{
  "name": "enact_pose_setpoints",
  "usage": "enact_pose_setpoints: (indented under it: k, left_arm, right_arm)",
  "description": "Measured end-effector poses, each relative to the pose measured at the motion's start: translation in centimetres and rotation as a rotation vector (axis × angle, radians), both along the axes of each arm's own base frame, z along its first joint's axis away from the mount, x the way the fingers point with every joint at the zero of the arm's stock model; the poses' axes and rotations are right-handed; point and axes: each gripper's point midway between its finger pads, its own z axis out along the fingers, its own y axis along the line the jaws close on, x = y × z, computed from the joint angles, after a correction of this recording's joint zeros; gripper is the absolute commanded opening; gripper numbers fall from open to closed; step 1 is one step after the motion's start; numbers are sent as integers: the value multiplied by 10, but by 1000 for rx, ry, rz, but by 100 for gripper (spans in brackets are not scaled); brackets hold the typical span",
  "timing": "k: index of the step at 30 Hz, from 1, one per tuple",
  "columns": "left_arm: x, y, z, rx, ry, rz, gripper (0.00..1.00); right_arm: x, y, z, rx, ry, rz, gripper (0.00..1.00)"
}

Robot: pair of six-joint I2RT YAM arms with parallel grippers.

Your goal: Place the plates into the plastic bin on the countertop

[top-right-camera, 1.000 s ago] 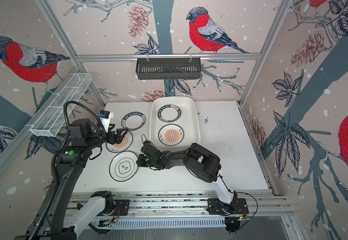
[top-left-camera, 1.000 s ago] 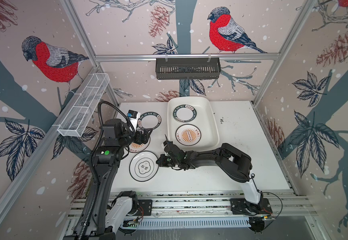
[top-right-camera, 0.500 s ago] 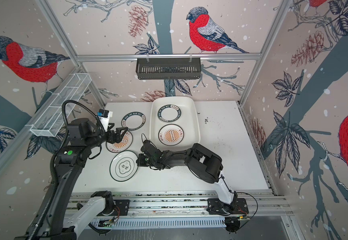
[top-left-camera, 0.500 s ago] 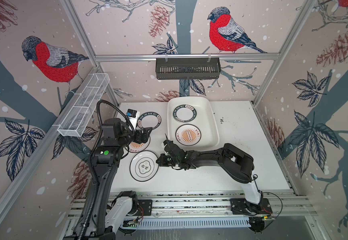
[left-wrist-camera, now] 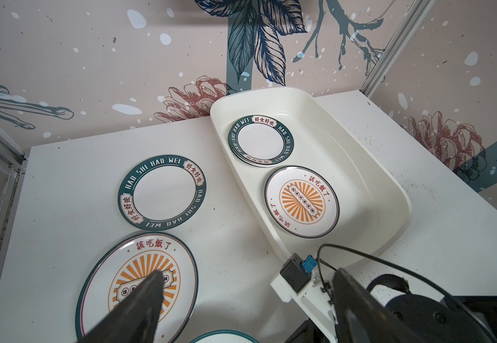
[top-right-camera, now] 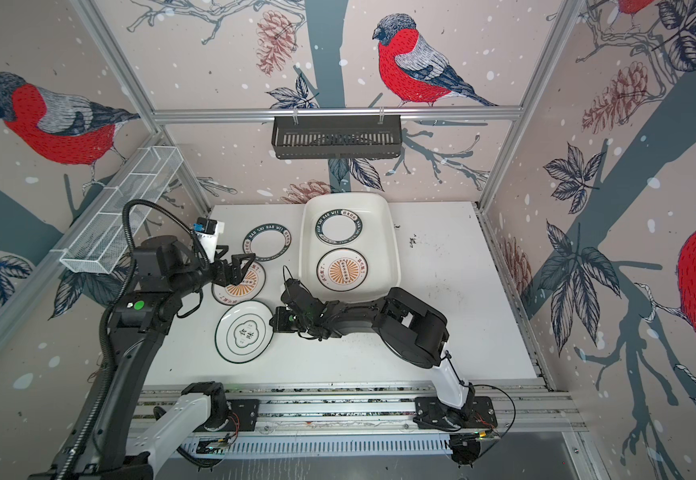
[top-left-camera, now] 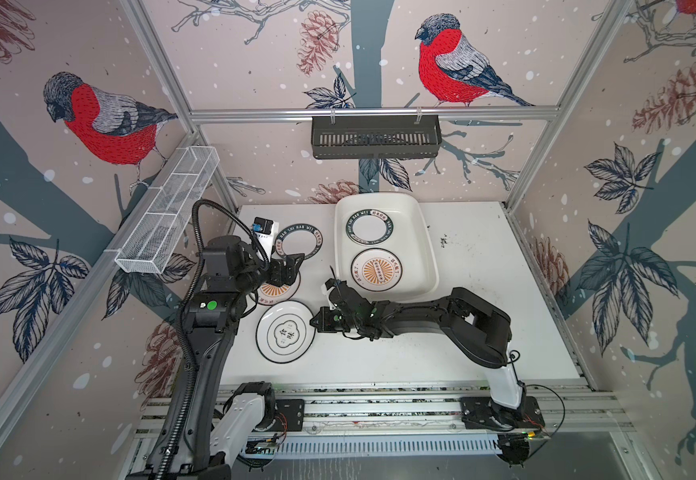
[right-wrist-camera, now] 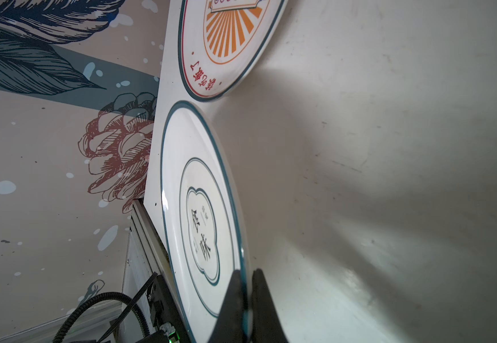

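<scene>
Just off the countertop (top-left-camera: 483,291) hangs a black-rimmed plate with a cloud emblem (top-left-camera: 286,334) (top-right-camera: 244,331) (right-wrist-camera: 202,219). My right gripper (top-left-camera: 317,322) (right-wrist-camera: 248,285) is shut on that plate's right rim, low over the surface. Behind it lies a sunburst plate (top-left-camera: 277,291) (left-wrist-camera: 136,292), with my left gripper (top-left-camera: 292,266) (left-wrist-camera: 247,273) hanging open over its far right edge. A teal-rimmed plate (top-left-camera: 298,243) (left-wrist-camera: 161,192) lies further back. The plastic bin (top-left-camera: 415,245) (left-wrist-camera: 360,184) holds a teal-rimmed plate (top-left-camera: 369,227) at the back and a sunburst plate (top-left-camera: 377,269) at the front.
A black slatted basket (top-left-camera: 375,137) hangs on the back rail. A white wire-mesh basket (top-left-camera: 167,216) runs along the left wall. Patterned walls and aluminium posts close in the table on three sides. The right arm's elbow (top-left-camera: 483,328) rests low in front of the bin.
The right gripper has lifted the cloud plate slightly; the left arm has swayed slightly, its gripper still open over the sunburst plate. The right gripper stays shut on the cloud plate's rim.
</scene>
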Motion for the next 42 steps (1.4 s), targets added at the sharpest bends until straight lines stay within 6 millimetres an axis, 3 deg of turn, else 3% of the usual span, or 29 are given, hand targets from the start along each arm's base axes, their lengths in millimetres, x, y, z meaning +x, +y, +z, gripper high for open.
enact_pose_setpoints:
  k: [11,17,28,36,42]
  left_arm:
    - [-1,0,32,-1,-73,0,88]
    - [-4,1,56,3,-128,7,88]
    - [-9,1,64,-13,-145,12,89]
    - [-11,-2,65,-22,-145,-9,88]
    - [-9,-6,50,-31,-110,-30,88]
  right_arm:
    - [4,3,31,47,-48,9,2]
    - [12,-1,34,39,-65,6,2]
    - [31,-16,64,66,-106,-23,2]
    - [58,-43,91,83,-146,-74,2]
    - [92,-88,116,90,-190,-149,1]
